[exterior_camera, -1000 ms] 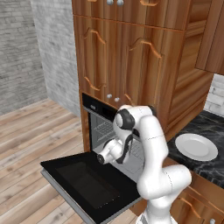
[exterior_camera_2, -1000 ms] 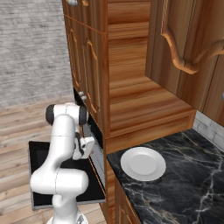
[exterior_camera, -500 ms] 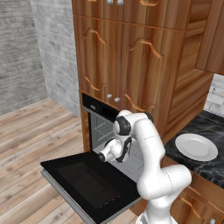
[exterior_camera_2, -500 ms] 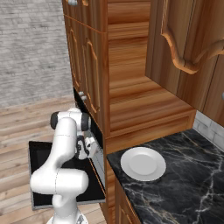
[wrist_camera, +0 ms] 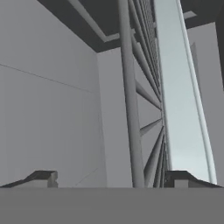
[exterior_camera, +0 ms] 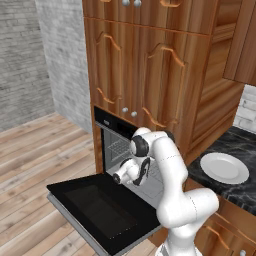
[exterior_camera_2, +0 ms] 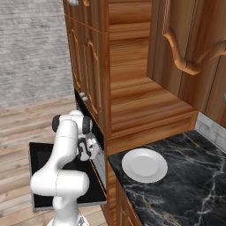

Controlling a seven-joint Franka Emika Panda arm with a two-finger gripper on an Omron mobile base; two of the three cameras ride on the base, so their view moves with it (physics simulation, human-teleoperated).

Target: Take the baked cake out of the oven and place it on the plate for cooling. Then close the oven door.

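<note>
Oven (exterior_camera: 117,145): black, built into tall wood cabinets (exterior_camera: 150,75); control strip along its top edge; cavity open to the room.

Oven door (exterior_camera: 102,212): wide, black, dark glass pane; dropped flat to horizontal, projecting out over the wood plank floor (exterior_camera: 35,165).

Wire rack (wrist_camera: 131,96): grey bars inside the cavity; in the hand view the bars run lengthwise close ahead of the fingertips, with pale grey oven walls to the side.

Arm (exterior_camera: 170,170): white with dark joints, bent over the lowered door, hand turned toward the oven mouth.

Gripper (exterior_camera: 122,175): at the oven opening, just above the inner edge of the door. In the right base view the gripper (exterior_camera_2: 88,148) sits against the oven front beside the cabinet edge. Jaws released, standing wide apart, nothing between them; both dark fingertips (wrist_camera: 41,178) show far apart at the bottom of the hand view.

Plate (exterior_camera: 224,167): round, plain white, bare; on the black marbled desk (exterior_camera_2: 185,185) to the right of the oven, well apart from the gripper.

Cake: cannot tell its place; no view of the cavity makes it out.
</note>
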